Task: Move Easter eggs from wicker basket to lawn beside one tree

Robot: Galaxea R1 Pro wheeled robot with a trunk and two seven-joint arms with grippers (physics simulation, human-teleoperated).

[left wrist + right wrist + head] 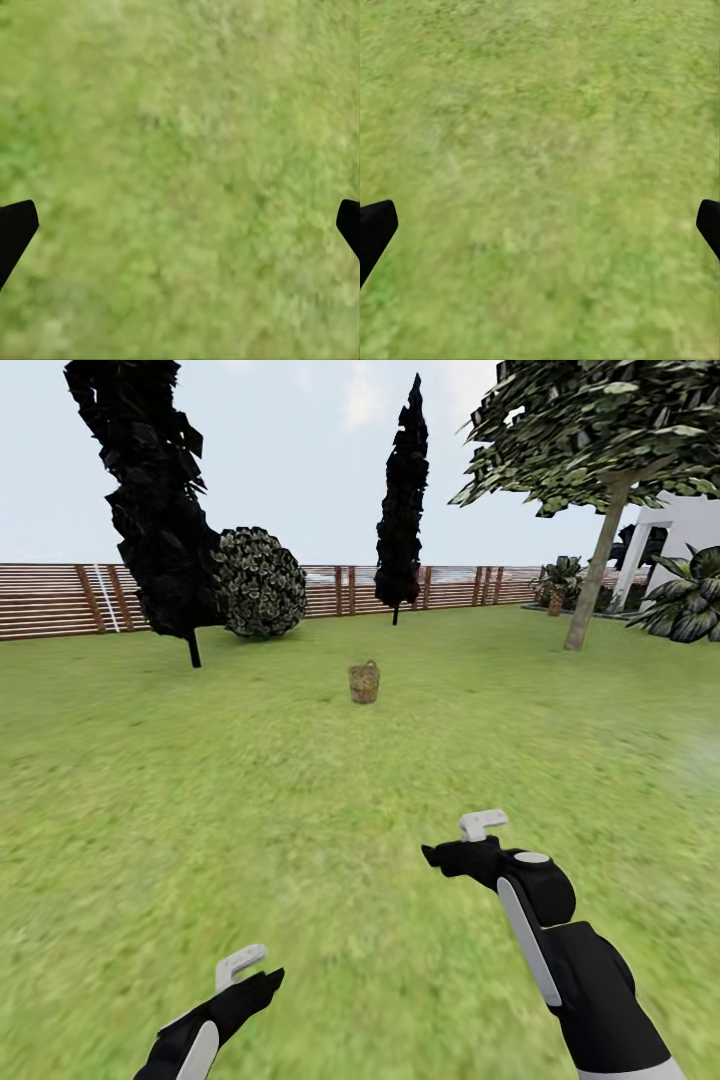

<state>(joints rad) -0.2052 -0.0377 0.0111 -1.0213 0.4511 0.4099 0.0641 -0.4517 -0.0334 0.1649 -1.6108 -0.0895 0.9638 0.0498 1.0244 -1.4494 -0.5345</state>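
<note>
The approach is still in hand, by my reading: the basket (364,682) stands on the lawn (300,810) well ahead of both jaws, its eggs too small to make out. The left gripper (180,225) and right gripper (540,225) are spread wide over bare grass, holding nothing. Next comes driving closer until the basket is within reach. A pale-trunked tree (597,565) stands beyond it, far to the right.
</note>
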